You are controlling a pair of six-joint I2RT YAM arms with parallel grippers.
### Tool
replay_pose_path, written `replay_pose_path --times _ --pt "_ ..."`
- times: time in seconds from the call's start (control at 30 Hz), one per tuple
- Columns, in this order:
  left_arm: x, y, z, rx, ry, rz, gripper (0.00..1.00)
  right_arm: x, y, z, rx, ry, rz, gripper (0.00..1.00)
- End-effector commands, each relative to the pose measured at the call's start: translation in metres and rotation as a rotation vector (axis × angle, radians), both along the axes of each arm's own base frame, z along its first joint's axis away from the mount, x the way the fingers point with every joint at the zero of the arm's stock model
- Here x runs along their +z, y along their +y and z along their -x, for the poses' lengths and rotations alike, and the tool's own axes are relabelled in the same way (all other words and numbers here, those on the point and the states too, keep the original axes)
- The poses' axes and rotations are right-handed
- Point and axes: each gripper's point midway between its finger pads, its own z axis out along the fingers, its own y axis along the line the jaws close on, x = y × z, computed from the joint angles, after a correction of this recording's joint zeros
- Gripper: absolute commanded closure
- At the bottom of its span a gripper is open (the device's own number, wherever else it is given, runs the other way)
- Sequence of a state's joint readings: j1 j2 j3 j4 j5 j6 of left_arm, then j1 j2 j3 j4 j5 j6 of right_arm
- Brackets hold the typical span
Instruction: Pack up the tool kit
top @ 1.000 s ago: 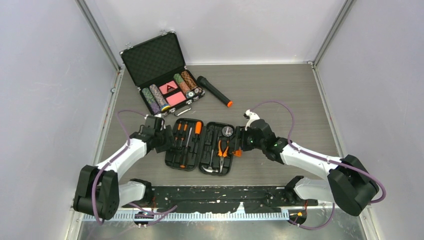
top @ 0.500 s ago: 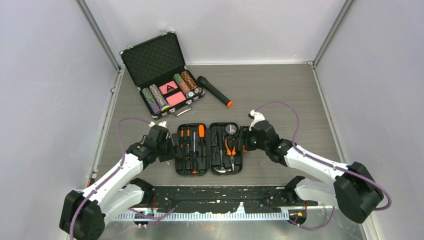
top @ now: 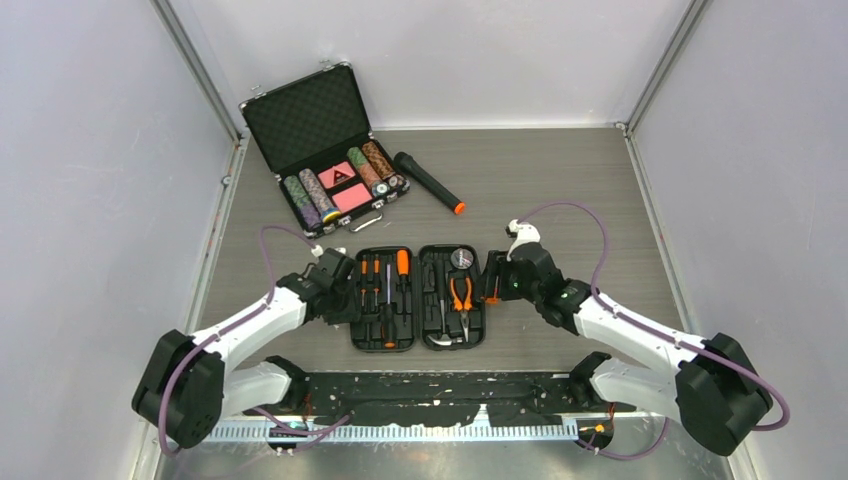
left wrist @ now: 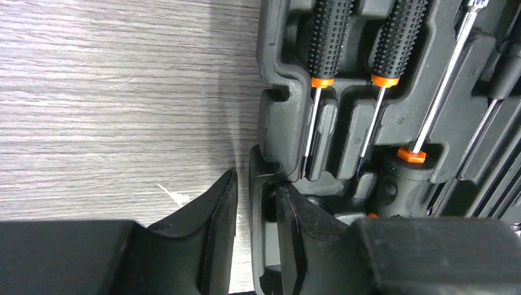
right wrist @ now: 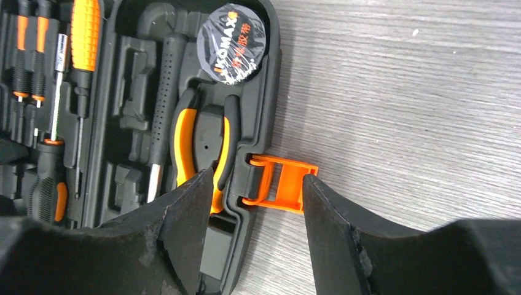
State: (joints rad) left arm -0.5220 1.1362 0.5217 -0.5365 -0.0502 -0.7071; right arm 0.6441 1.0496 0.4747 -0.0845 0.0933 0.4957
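Case (top: 416,341) lies open and flat, near-centre of worktop (top: 560,190), tools in slots. L tool (left wrist: 255,181) jaws narrow round left rim, can't tell if clamped. R tool (right wrist: 257,178) wide open astride orange latch (right wrist: 282,190), holding nothing. Risk: thin rim grip slips mid-fold, half drops, screwdrivers (left wrist: 329,37) spill.

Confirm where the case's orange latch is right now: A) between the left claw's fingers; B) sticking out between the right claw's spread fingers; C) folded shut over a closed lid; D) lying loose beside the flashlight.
B: the right wrist view shows the orange latch jutting from the rim of the open tool kit, inside the gap of the right claw.
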Motion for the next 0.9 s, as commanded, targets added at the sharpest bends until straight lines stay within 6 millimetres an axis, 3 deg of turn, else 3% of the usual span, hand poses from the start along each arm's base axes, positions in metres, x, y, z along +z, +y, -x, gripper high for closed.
replay_pose_path --times 0.0,0.13,0.3,0.4,0.57,0.73,0.87 --pt "0.003 0.005 -0.008 -0.003 -0.022 -0.053 0.69 -0.003 0.002 -0.007 -0.006 -0.012 0.003 0.4" --pt "0.007 0.002 -0.016 0.003 -0.039 -0.047 0.73 -0.01 0.008 -0.005 0.013 0.017 -0.008 0.4" --pt "0.018 0.004 -0.016 -0.008 -0.043 -0.075 1.0 -0.016 0.017 -0.002 0.044 0.061 -0.027 0.4" --pt "0.04 0.017 -0.018 0.0 -0.093 -0.138 1.0 -0.018 0.026 0.002 0.072 0.083 -0.064 0.4" --pt "0.092 0.031 -0.024 -0.01 -0.201 -0.262 1.0 -0.016 0.043 0.005 0.12 0.099 -0.146 0.41" --pt "0.132 0.015 -0.027 -0.063 -0.273 -0.337 1.0 -0.018 0.057 0.01 0.154 0.125 -0.223 0.41" --pt "0.152 -0.014 -0.025 -0.132 -0.318 -0.375 1.0 -0.023 0.063 0.013 0.164 0.148 -0.268 0.41"
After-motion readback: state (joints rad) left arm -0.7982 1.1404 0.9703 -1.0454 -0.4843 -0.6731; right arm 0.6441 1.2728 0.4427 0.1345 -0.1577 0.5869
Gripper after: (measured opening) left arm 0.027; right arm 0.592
